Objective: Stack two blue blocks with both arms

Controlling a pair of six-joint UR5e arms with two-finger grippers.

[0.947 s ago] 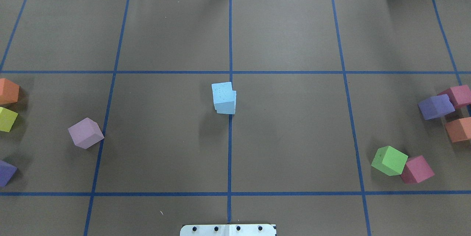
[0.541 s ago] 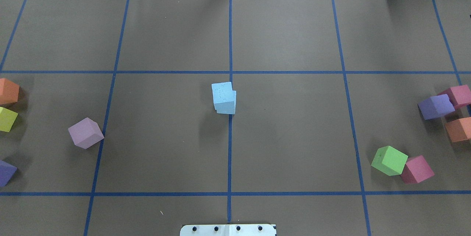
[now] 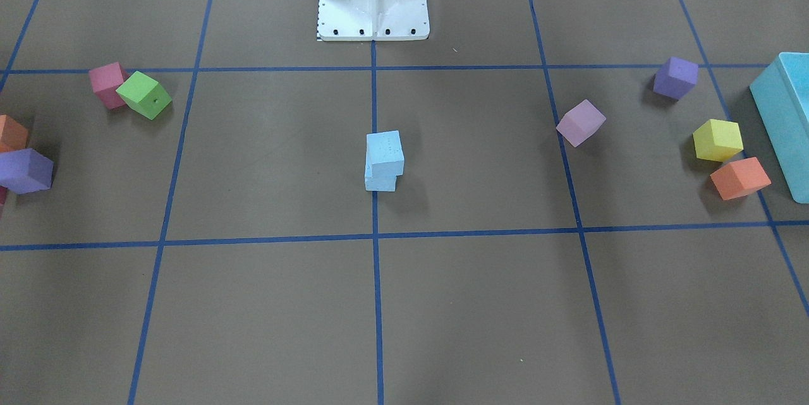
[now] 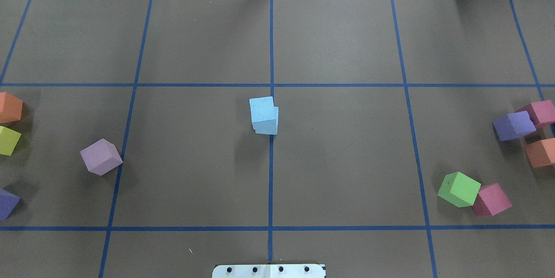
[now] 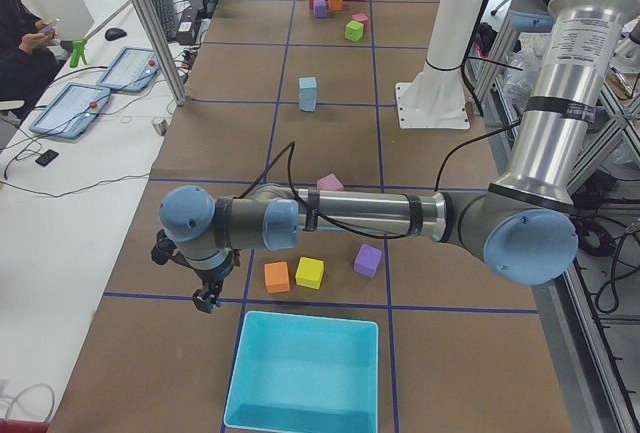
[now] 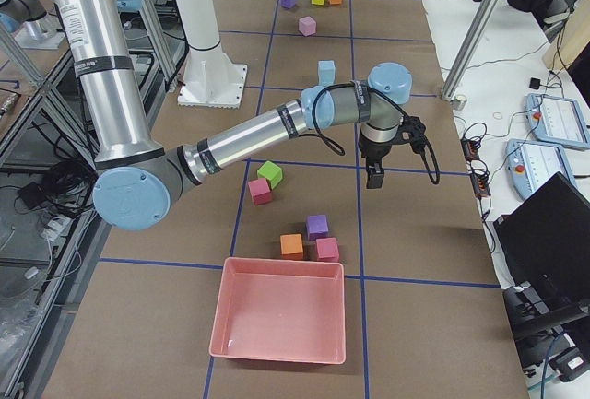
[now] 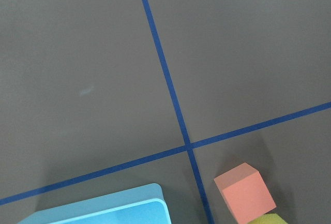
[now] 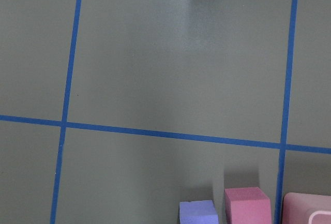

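Exterior front-facing view: no gripper appears, only the upper blue block point(image 3: 385, 151) sitting on the lower blue block point(image 3: 380, 183), twisted a little and shifted off-square. Overhead exterior view: the same pair, with neither tool in frame, so we judge the stack made and the step in hand to be clearing off. Doing that well means keeping both tools well away from the pile, since the skewed top cube looks easy to tip. Exterior left view: the left arm point(image 5: 350, 215) lies stretched low and nearly level, and the left gripper point(image 5: 208, 300) points down, near the turquoise box point(image 5: 300, 415) and an orange cube point(image 5: 277, 276). The stack is well apart from it, and we cannot tell whether the jaws are parted. Exterior right view: the right arm point(image 6: 249, 141) reaches out likewise, with the right gripper point(image 6: 375, 176) pointing down. A purple cube point(image 6: 317, 226) and the pink tray point(image 6: 277, 356) sit nearer the camera than it. Here too we cannot tell the jaw state, and the stack lies well apart. Left wrist-mounted view: beneath that tool we see only the box corner, the orange cube and the edge of a yellow cube. Right wrist-mounted view: beneath this tool are the purple cube and a pink cube point(image 8: 247, 206), and no blue block.
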